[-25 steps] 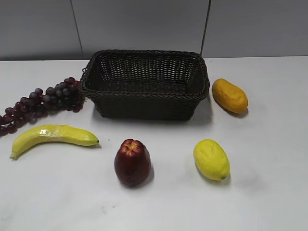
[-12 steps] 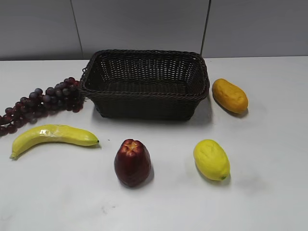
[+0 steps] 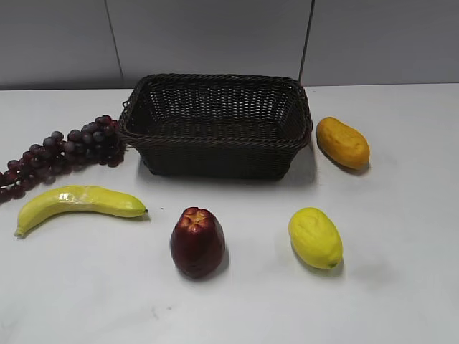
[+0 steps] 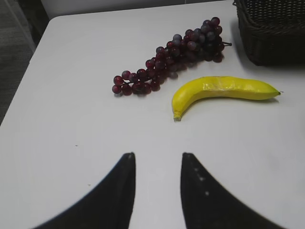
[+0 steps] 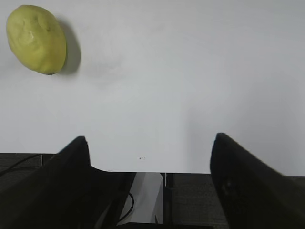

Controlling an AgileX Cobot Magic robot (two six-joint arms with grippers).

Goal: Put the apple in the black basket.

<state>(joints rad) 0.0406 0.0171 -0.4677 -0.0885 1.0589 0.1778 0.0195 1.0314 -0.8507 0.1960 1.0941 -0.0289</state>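
The dark red apple (image 3: 197, 242) stands upright on the white table, in front of the black basket (image 3: 215, 136). The woven basket is empty and sits at the back centre; one corner of it shows in the left wrist view (image 4: 276, 33). Neither gripper appears in the exterior view. My left gripper (image 4: 158, 155) is open and empty above bare table, short of the banana. My right gripper (image 5: 150, 139) is wide open and empty over the table's near edge. The apple is out of both wrist views.
A purple grape bunch (image 3: 61, 152) and a banana (image 3: 79, 203) lie left of the apple; both show in the left wrist view (image 4: 171, 55) (image 4: 221, 90). A yellow lemon (image 3: 315, 237) lies right of the apple, also seen by the right wrist (image 5: 36, 39). An orange fruit (image 3: 343, 142) lies beside the basket.
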